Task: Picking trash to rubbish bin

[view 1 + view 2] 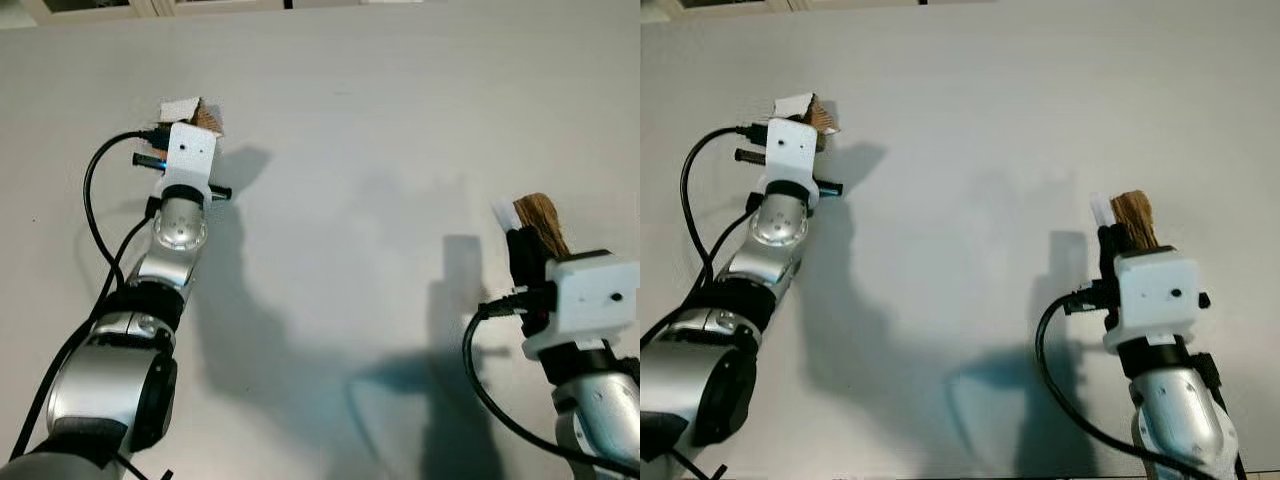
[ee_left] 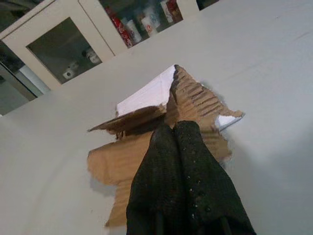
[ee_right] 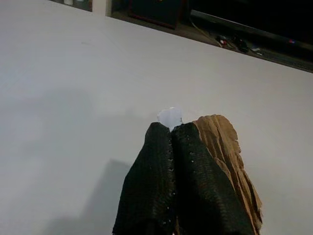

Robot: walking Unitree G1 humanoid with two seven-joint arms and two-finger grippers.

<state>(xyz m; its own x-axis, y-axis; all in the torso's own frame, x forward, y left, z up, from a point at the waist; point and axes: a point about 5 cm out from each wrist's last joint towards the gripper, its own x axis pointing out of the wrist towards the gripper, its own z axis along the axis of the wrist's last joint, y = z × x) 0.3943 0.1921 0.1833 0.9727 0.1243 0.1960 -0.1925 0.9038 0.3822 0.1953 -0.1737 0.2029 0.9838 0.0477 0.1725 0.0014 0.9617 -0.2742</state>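
My left gripper is raised over the pale table top at the left, shut on a torn piece of brown cardboard with a white face; the left wrist view shows the cardboard scrap pinched between the black fingertips. At the right, my right gripper is shut on another torn brown cardboard scrap with a white edge. The right wrist view has that brown scrap sticking out beside the closed fingers.
A plain pale table top stretches all around, crossed by the arms' shadows. The left wrist view shows white glass-door cabinets with bottles at the table's far edge. Dark low furniture with cables lines the far side in the right wrist view.
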